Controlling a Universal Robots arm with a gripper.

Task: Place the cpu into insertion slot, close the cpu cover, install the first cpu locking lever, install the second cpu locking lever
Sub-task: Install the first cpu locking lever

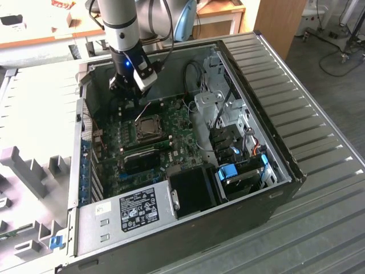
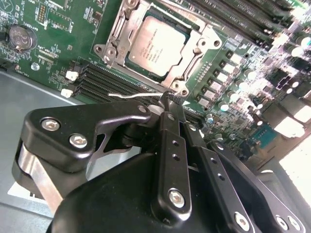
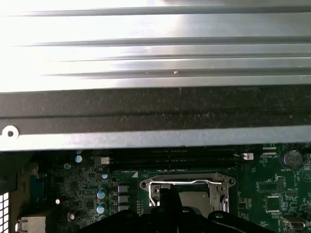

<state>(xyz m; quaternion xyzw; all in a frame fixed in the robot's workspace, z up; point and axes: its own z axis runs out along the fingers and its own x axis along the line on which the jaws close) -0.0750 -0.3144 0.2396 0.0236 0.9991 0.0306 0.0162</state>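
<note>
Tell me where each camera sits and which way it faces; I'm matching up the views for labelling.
Exterior view: off the arm, above the open computer case, looking down into it; shows the arm and gripper.
Second wrist view: on the wrist, looking along the gripper to the cpu.
First wrist view: on the wrist, facing the case wall; the gripper shows.
All three share the cpu cover.

A robotics lab: opened computer case (image 1: 251, 205) on ribbed metal bench (image 1: 319, 103) (wooden desks (image 1: 222, 10) behind).
</note>
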